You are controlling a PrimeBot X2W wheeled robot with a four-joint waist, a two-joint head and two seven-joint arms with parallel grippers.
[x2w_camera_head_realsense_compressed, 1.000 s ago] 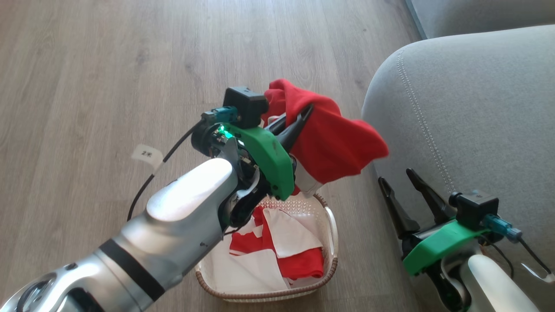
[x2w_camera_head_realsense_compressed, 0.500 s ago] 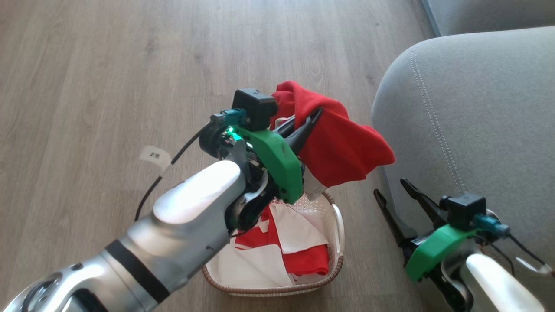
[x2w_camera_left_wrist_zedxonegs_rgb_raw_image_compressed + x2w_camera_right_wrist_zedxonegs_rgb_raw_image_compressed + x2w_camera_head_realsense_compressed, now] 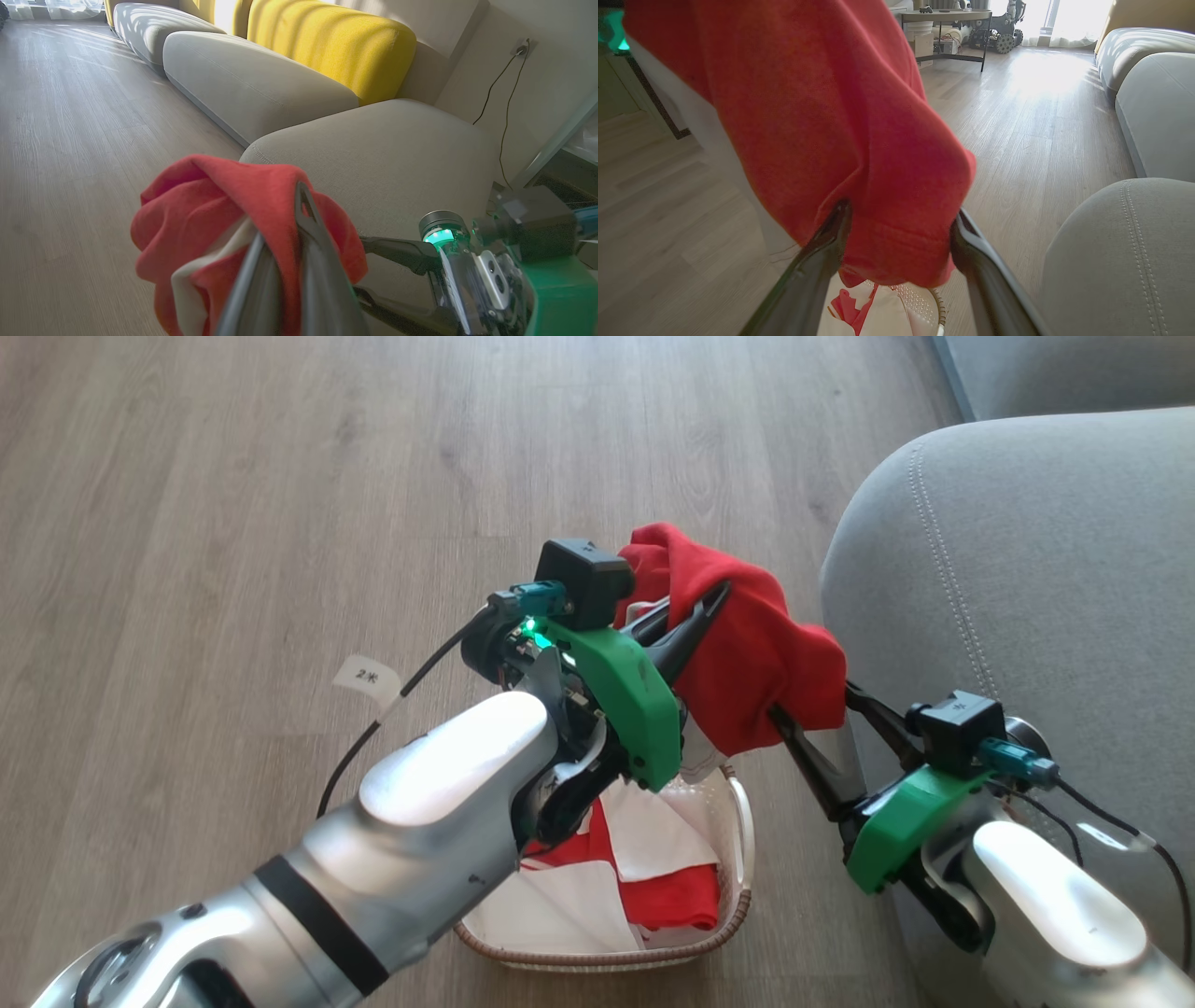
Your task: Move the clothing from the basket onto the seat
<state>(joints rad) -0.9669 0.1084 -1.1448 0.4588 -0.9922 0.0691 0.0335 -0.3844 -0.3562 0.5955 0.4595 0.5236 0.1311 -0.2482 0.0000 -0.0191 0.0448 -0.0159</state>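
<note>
1. L gripper (image 3: 695, 611): long dark fingers pinched shut on a soft red fabric garment w/ a white panel (image 3: 747, 653). The held garment hangs in the air, clear of the small cream-white perforated plastic basket w/ brown woven-look rim (image 3: 744, 821). It is above the basket's far rim and just beside the rounded corner of the large light-grey upholstered seat (image 3: 1027, 569)
2. R gripper (image 3: 812, 707): fingers spread wide, one on each side of the held garment's lower hem. The cloth sits between them and brushes them, but they aren't clamped on it, so open and gripping nothing
3. The basket stands on the pale wood-plank floor (image 3: 233, 523) near the seat's corner; can't tell if the two touch
4. Done, as I judge it: one piece is lifted out but not delivered. The part of the seat in view is bare grey
5. Left to do: more folded red-and-white clothing (image 3: 644, 859) lies in the basket and covers its bottom. Looks like several pieces; can't count them
6. Progress approx early. The held garment has to go over the seat's edge and be let go, then the rest follows. R gripper looks set to take the hem for a 2-handed carry, but that's a guess
</note>
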